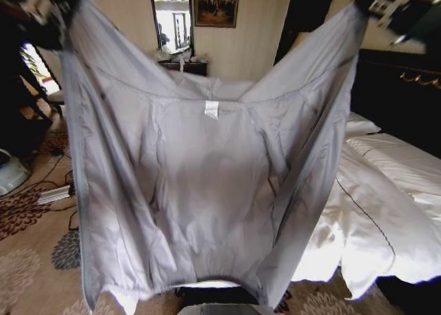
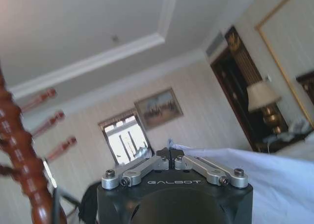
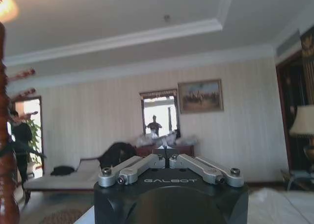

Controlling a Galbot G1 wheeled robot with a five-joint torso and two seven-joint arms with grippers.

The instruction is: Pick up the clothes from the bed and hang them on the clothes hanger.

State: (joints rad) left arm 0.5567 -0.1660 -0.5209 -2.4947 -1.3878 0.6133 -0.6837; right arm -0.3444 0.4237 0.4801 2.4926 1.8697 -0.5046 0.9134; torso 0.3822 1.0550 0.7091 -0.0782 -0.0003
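Note:
The clothes, a light grey jacket [image 1: 213, 184], hang spread wide in front of me with the inside and a white neck label [image 1: 211, 109] facing me. My left gripper [image 1: 52, 12] is shut on one upper edge, high at the left. My right gripper [image 1: 386, 8] is shut on the other upper edge, high at the right. In the left wrist view the left gripper [image 2: 170, 149] pinches grey fabric [image 2: 255, 180] at its tips. The right wrist view has the right gripper [image 3: 167, 153] with its fingers together. The bed [image 1: 400, 170] with its white duvet lies behind the jacket at the right. The clothes hanger, a wooden coat stand, is in view at the left edge of both wrist views.
The turned wooden coat stand [image 2: 22, 150] rises close beside the left gripper and also shows as the coat stand [image 3: 7, 175] in the right wrist view. A power strip with cables [image 1: 55, 193] lies on the patterned carpet at the left. A dark cabinet [image 1: 182, 65] stands against the far wall.

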